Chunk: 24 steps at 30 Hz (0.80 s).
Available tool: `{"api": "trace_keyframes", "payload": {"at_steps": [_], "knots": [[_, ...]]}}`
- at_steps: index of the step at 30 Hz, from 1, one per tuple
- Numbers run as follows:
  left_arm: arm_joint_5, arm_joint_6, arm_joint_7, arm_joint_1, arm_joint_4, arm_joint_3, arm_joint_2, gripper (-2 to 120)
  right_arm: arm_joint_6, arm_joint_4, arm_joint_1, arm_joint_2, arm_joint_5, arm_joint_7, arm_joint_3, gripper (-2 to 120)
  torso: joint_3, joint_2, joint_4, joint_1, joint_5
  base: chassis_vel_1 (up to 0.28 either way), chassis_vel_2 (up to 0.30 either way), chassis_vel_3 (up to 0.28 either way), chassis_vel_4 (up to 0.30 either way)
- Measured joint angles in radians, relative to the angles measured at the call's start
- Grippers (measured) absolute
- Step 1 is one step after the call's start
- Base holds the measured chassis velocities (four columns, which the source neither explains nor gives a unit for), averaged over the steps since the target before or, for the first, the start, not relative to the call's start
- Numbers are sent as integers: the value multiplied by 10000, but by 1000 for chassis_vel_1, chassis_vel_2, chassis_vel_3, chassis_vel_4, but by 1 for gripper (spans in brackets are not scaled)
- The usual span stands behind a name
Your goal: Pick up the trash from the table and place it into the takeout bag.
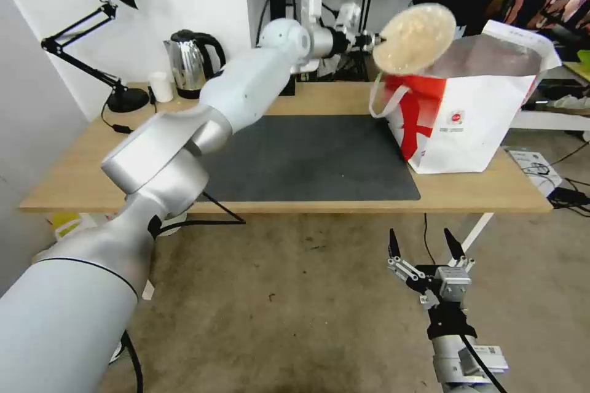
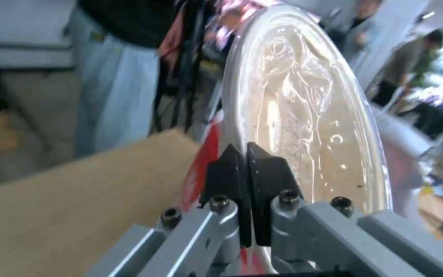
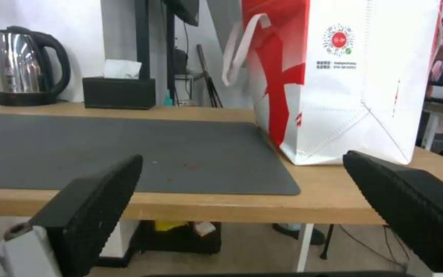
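Landmark: bag (image 1: 473,129), standing upright on the table (image 1: 74,178) at its right end, mouth open, foil lining showing.
Left gripper (image 1: 376,41): stretched out over the table, level with the bag's top, just beside its left rim. In the left wrist view the black fingertips (image 2: 232,169) are pressed together, pinching the rim of the bowl (image 2: 303,111).
Bowl (image 1: 414,37): beige, round, covered with a clear lid; held in the air, tipped on edge with its face toward me, above the bag's left rim and loop handle (image 1: 384,101). Not touching the table. Cannot tell whether it touches the bag.
Right gripper (image 1: 425,250): low, in front of the table edge, below the bag and well apart from it. Fingers (image 3: 93,207) spread wide, nothing between them; they point toward the bag's front face.
Mat (image 1: 307,159): dark grey, left of the bag; the bag's base touches its right edge.
Bag markings: red side toward the mat, small red logo (image 3: 338,39) on the white front.
Far from bag, along the back of the table: tissue box (image 3: 119,91), kettle (image 1: 192,62), white cup (image 1: 161,86), lamp (image 1: 107,37) farthest.
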Motion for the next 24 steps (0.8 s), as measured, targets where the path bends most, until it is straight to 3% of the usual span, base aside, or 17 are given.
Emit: {"api": "trace_keyframes", "payload": {"at_steps": [1, 7, 16, 24], "knots": [[5, 312, -325, -33, -1, -6, -1, 0, 0, 0, 0, 0, 0, 1, 0, 100, 0, 0, 0, -1, 0, 0, 0, 0, 0], [73, 661, -592, -46, -8, -10, -1, 0, 0, 0, 0, 0, 0, 0, 0, 100, 0, 0, 1, 0, 0, 0, 0, 0, 0], [11, -901, -36, 118, 61, 58, -9, 0, 0, 0, 0, 0, 0, 0, 0, 100, 0, 1, -2, 0, 0, 0, 0, 0, 0], [8, -1135, -42, 164, 113, -41, -9, 0, 0, 0, 1, 0, 0, 0, 0, 100, 0, 2, 0, -1, 0, 0, 0, 0, 0]]}}
